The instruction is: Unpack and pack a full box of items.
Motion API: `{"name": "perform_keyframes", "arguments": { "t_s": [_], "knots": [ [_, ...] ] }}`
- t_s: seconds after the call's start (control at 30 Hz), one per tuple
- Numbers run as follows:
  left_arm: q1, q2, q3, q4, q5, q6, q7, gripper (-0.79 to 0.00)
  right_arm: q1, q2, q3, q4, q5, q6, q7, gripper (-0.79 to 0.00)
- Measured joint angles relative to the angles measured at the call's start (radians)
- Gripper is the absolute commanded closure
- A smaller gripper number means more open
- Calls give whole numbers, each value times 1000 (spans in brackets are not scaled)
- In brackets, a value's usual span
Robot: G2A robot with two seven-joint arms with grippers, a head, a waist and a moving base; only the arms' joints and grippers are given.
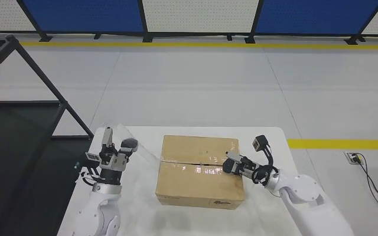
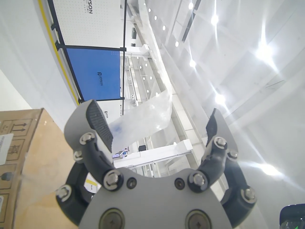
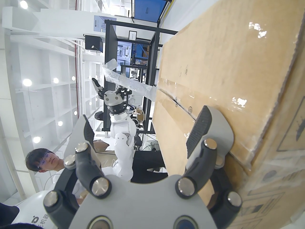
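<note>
A closed cardboard box [image 1: 198, 177] [image 2: 35, 148] [image 3: 226, 60] sits mid-table, its top flaps meeting at a seam. A strip of clear tape [image 1: 142, 144] [image 2: 143, 120] [image 3: 128, 82] rises loose from the seam's left end toward my left gripper [image 1: 118, 140] [image 2: 155, 113] [image 3: 109, 86]. That gripper is left of the box, pointing upward and open; the strip passes beside one finger pad [image 2: 100, 122]. My right gripper [image 1: 229, 165] [image 3: 145, 120] is open at the box's right top edge. One of its fingers [image 3: 202, 129] lies over the seam, the other hangs clear of the box.
The box stands on a white table [image 1: 266, 141], with bare surface to its right and behind it. A black metal frame [image 1: 35, 88] stands off the table's left side.
</note>
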Motion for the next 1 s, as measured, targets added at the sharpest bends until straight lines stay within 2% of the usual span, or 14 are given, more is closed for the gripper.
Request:
{"name": "perform_keyframes", "arguments": {
  "t_s": [0.37, 1.0],
  "knots": [
    [-6, -22, 75, -56, 57, 2, -10, -785, -12, -1, 12, -11, 4, -8, 1, -785],
    [-160, -84, 301, 72, 129, 88, -36, -785, -47, 2, 56, 4, 38, -38, 21, -785]
  ]
}}
